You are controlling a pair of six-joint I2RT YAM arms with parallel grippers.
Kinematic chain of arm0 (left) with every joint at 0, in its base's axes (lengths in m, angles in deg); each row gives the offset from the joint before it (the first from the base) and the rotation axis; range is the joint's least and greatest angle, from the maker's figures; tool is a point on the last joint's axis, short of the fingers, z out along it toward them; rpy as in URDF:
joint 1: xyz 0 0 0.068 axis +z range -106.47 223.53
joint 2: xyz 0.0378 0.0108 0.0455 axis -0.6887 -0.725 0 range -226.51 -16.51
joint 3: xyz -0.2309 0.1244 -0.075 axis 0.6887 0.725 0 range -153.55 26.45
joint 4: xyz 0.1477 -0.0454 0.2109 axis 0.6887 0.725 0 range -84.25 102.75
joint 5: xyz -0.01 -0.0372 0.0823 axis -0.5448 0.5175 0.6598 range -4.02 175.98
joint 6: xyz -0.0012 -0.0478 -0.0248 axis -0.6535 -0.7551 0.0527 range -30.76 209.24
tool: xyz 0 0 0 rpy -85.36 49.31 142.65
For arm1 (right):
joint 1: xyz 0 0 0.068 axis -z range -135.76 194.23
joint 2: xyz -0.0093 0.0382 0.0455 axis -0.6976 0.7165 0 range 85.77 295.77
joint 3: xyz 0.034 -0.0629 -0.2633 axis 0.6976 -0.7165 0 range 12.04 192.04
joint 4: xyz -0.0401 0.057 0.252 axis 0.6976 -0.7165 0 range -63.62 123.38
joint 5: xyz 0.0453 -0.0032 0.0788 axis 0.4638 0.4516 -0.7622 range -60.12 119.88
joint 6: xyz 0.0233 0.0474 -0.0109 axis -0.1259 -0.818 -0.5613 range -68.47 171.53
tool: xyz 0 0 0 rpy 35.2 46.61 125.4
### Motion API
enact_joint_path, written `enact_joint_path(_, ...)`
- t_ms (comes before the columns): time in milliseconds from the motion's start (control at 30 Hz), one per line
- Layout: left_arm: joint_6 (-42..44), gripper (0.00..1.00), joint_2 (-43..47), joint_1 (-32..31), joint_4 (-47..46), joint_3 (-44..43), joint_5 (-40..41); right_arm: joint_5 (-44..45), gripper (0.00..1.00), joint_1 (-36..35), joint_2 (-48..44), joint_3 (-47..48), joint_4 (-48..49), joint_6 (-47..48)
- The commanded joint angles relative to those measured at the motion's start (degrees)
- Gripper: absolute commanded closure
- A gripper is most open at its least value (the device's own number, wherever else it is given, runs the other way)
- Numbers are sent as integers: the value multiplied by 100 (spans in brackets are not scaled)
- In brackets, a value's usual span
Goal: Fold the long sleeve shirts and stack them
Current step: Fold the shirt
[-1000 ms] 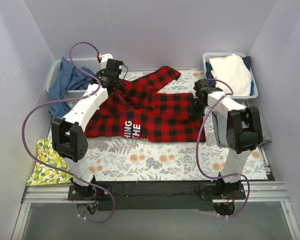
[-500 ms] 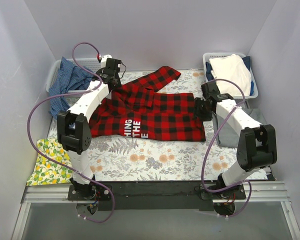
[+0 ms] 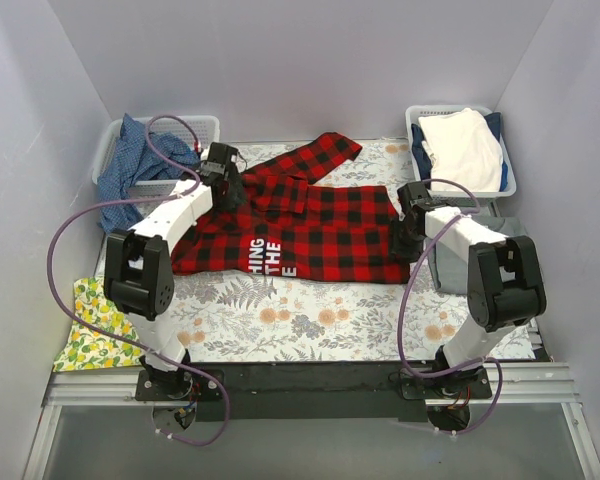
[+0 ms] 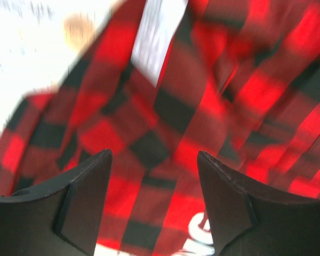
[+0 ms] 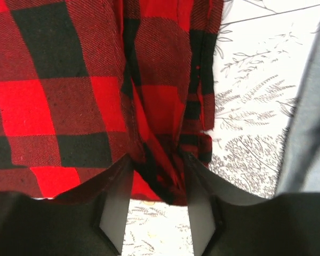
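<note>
Presently, seen from above, my left gripper (image 3: 228, 192) hangs over the upper left part of the plaid shirt (image 3: 320, 225), which lies spread flat across the floral-covered worktop (image 3: 310, 320), one sleeve (image 3: 320, 155) angled away beyond it. From its wrist, my left gripper (image 4: 153, 154) stands spread wide, both fingers (image 4: 85, 202) clear of the cloth; the plaid shirt (image 4: 165, 122) fills the view beneath and ahead, blurred, with part of the white lettering (image 4: 198, 234) showing just under the gripper. From above, that white lettering (image 3: 265, 258) lies to the near side of my left gripper.

My right gripper (image 3: 408, 240) sits at the opposite edge of the shirt. From its wrist, my right gripper (image 5: 157, 160) is drawn in on a gathered ridge of the plaid shirt (image 5: 69, 96), its fingers (image 5: 114, 208) still part open, closing around the hem where the pleats converge. Bare worktop (image 5: 245, 80) shows to the gripper's outer side, and past that the grey shirt (image 5: 309, 133). From above, the grey shirt (image 3: 438, 272) lies just outside my right gripper, partly under the arm.

Beyond my left gripper stands a basket (image 3: 205, 124) holding blue cloth (image 3: 130, 165). Beyond my right gripper a second basket (image 3: 508, 185) holds white cloth (image 3: 460, 145). A lemon-print cloth (image 3: 95, 325) lies well behind my left gripper, at the worktop's near corner.
</note>
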Motion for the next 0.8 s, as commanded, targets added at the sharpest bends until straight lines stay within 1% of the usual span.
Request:
enact_joint_path(0, -357, 36, 903, 93, 247, 859, -344, -321, 61, 29, 150, 126, 161, 125)
enact_joint_path(33, -410, 36, 1034, 128, 274, 991, -344, -348, 66, 38, 115, 91, 144, 116)
enact_joint_path(67, -445, 36, 1114, 207, 309, 1175, -353, -348, 74, 29, 63, 47, 117, 108)
enact_joint_path(100, -463, 36, 1184, 243, 309, 1264, -370, -348, 88, 38, -77, -67, 30, 81)
enact_joint_path(167, -490, 36, 1387, 392, 309, 1422, -432, -348, 99, 29, -288, -182, -111, 55)
enact_joint_path(367, -586, 36, 1642, 665, 344, 1853, -450, -103, 99, 38, -1334, -463, -708, 37)
enact_joint_path(467, -753, 36, 1572, 823, 353, 2126, -537, -163, 99, 38, -1817, -586, -998, 46)
enact_joint_path(567, -867, 37, 1432, 920, 265, 2311, -634, -260, 99, 46, -2046, -876, -1130, 81)
enact_joint_path(667, -955, 39, 1186, 972, 247, 2346, -652, -331, 92, 46, -2249, -1174, -1227, 90)
enact_joint_path(733, -982, 39, 1001, 990, 274, 2337, -661, -348, 85, 38, -2354, -1307, -1254, 99)
enact_joint_path(767, -964, 40, 948, 990, 274, 2320, -669, -522, 84, 46, -2381, -1394, -1254, 99)
